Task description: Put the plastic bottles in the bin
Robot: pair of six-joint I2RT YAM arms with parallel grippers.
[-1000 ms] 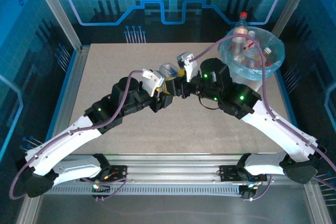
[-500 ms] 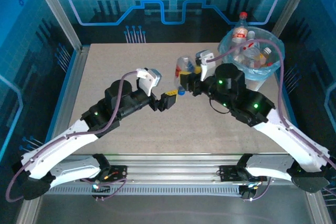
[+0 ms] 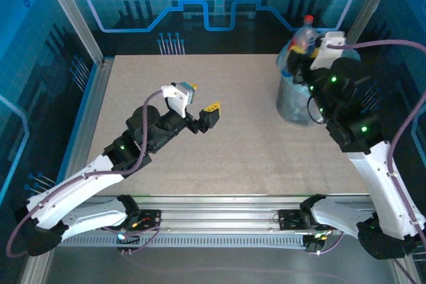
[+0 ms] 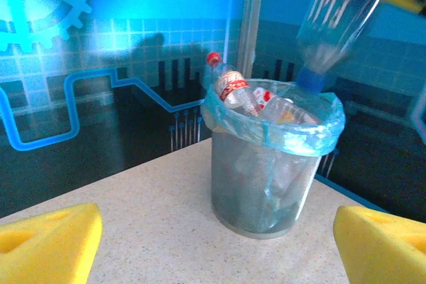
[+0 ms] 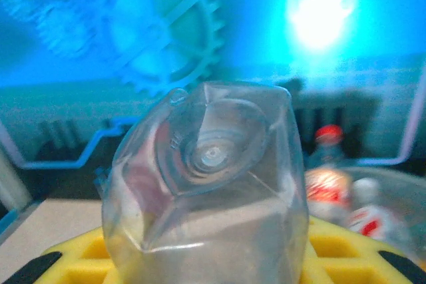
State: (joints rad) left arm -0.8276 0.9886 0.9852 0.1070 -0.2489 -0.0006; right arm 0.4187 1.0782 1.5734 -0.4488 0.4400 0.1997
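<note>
I'm seeing the bin [image 3: 291,106] standing on the table [image 3: 160,74] at its far right corner. Several bottles [image 4: 234,88] are lying in it, one poking up over the far rim. The right gripper [image 3: 303,55] is hanging directly above the bin, clamping one bottle [image 4: 336,28] tilted, cap end down, just over the rim. The left gripper [image 3: 208,116] is sitting near mid-table, well left of the bin, jaws spread wide and facing it, nothing between them.
</note>
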